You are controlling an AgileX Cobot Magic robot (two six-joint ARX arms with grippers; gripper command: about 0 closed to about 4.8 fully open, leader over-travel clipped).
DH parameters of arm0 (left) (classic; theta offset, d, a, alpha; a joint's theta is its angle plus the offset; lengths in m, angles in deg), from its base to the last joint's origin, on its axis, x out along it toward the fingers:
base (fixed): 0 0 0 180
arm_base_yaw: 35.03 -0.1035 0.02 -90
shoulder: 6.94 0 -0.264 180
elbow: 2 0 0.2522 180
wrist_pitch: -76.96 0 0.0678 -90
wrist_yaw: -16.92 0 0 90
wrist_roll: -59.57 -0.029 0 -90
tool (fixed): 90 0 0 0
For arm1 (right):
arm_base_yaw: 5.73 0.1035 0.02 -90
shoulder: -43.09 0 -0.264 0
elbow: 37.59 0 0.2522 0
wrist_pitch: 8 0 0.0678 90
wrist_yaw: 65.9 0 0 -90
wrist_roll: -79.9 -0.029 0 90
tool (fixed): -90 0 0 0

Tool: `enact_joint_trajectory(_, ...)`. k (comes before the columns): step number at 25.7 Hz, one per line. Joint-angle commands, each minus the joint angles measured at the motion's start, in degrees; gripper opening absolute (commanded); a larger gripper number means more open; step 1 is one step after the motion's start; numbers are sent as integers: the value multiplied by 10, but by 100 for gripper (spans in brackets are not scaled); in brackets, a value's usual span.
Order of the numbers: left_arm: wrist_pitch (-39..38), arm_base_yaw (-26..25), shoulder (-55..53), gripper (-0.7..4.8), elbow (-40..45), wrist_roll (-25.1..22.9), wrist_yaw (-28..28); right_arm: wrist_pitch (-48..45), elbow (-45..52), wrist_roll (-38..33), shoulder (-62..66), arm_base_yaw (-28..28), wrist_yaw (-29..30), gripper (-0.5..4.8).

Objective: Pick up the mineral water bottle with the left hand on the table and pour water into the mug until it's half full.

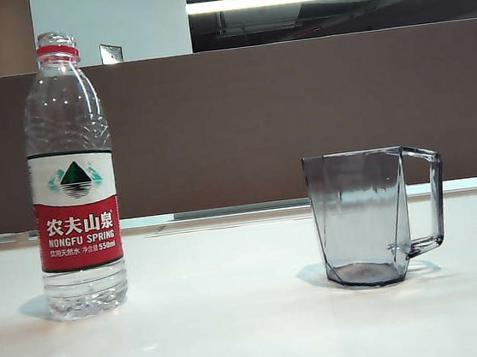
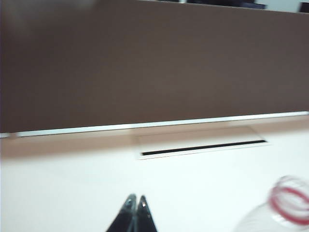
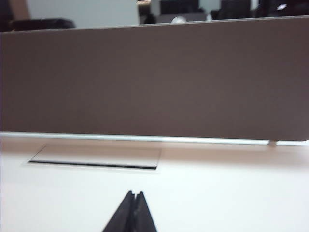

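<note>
The mineral water bottle (image 1: 72, 176) stands upright on the left of the white table (image 1: 238, 325), uncapped, with a red neck ring and a red-and-white label. Its water level is hard to read. The clear smoky-grey mug (image 1: 365, 216) stands to the right, handle pointing right, and looks empty. No gripper shows in the exterior view. In the left wrist view my left gripper (image 2: 135, 199) is shut and empty above the table, and the blurred red neck of the bottle (image 2: 288, 200) sits off to one side. My right gripper (image 3: 133, 194) is shut, empty, over bare table.
A brown partition wall (image 1: 283, 113) runs along the table's far edge. A flat cable hatch (image 2: 203, 146) with a dark slot lies in the tabletop near that wall, also seen as the hatch (image 3: 96, 157) in the right wrist view.
</note>
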Motion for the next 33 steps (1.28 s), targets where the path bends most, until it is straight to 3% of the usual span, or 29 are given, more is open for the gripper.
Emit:
enact_joint_trajectory(1, 8, 60, -44, -5, -24, -2, 10, 24, -9, -2, 7, 37, 15, -3)
enact_joint_trajectory(5, 15, 153, -75, -5, -27, -4, 63, 44, -9, -2, 7, 129, -34, -4)
enact_joint_trajectory(6, 11, 178, -76, -4, -27, -5, 84, 47, -9, -2, 7, 174, -72, -4)
enact_joint_trajectory(8, 5, 193, -74, 51, -27, -4, 89, 47, -9, -2, 7, 216, -104, -4)
enact_joint_trajectory(11, 3, 199, -74, 283, -27, -4, 79, 49, -9, -2, 7, 274, -142, -4)
enact_joint_trajectory(13, 2, 198, -70, 475, -27, -5, 72, 55, -9, -2, 7, 301, -161, -4)
enact_joint_trajectory(17, 1, 199, -64, 479, -27, -10, 47, 66, -9, -2, 7, 347, -205, -4)
enact_joint_trajectory(20, -26, 199, -79, 479, -26, -43, -40, 69, -9, -2, 7, 369, -206, -4)
enact_joint_trajectory(26, -21, 199, -145, 479, -18, -80, -39, 110, -10, -2, 7, 400, -203, -4)
enact_joint_trajectory(33, 61, 198, -234, 479, -18, -79, -39, 120, -10, -2, 7, 414, -204, -4)
